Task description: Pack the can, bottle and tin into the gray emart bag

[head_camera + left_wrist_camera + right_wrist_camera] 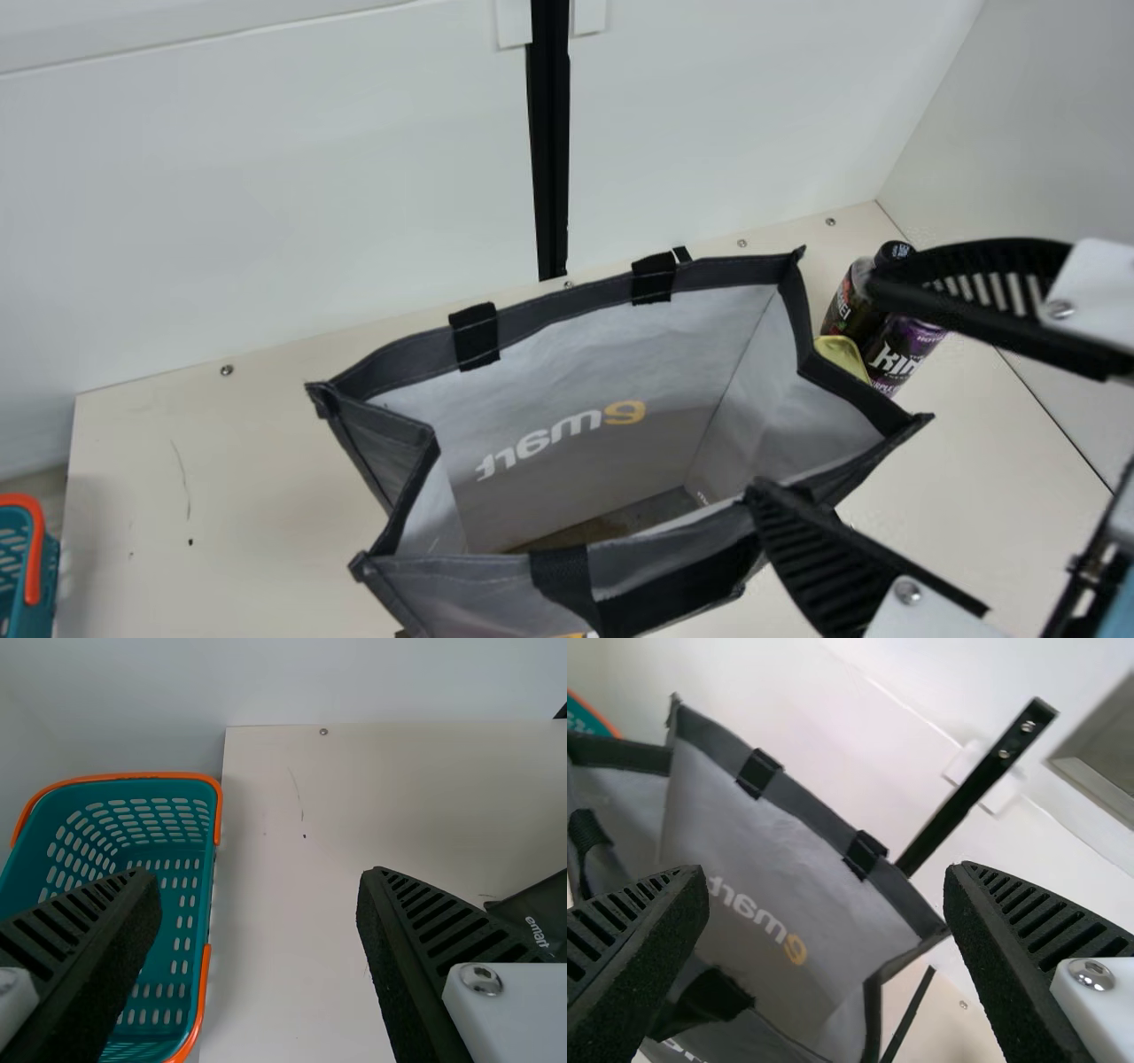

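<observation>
The cream table (248,461) meets a white wall (266,195); right claw (815,390) and left claw (260,872) gape wide, seemingly empty.

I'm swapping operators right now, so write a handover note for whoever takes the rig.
Left gripper: open, empty, near the teal basket.
Right gripper: open, empty, over the bag's right side in the main view.
Gray emart bag: on the table, mouth open.
Bottle, purple can and yellow tin: together outside the bag, just past its right side.
Done: bag standing open; none of the three packed.
Left: put bottle, can and tin inside.
</observation>
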Controlling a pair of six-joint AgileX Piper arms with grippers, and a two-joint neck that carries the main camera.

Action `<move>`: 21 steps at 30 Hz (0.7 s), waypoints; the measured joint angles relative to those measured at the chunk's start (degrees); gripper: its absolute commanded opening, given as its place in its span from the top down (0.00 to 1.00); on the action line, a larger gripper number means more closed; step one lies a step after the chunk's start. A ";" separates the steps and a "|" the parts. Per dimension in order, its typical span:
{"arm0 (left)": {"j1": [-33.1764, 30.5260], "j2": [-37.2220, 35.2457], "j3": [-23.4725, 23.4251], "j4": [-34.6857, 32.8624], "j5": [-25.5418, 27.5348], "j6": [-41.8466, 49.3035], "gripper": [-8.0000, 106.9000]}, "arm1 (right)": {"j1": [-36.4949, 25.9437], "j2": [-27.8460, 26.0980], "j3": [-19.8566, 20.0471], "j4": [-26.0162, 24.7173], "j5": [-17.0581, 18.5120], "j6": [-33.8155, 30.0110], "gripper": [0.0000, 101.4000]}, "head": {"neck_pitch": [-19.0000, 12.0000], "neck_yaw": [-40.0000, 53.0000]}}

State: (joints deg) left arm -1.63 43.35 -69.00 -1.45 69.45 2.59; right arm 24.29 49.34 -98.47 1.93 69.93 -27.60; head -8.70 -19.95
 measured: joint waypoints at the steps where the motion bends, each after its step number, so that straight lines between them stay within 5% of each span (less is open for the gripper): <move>1: 0.00 0.00 0.00 0.00 0.00 0.00 0.15 | -0.53 0.00 -0.37 -0.06 0.00 0.18 0.10 | 0.00 0.00; 21: 0.00 0.00 0.00 0.00 0.00 0.00 0.15 | -11.61 1.46 -3.36 -8.54 -0.01 9.58 0.10 | 0.00 0.00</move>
State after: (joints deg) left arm -1.63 43.35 -69.00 -1.45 69.45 2.59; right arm 12.68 50.81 -101.83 -6.61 69.91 -18.02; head -8.70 -19.95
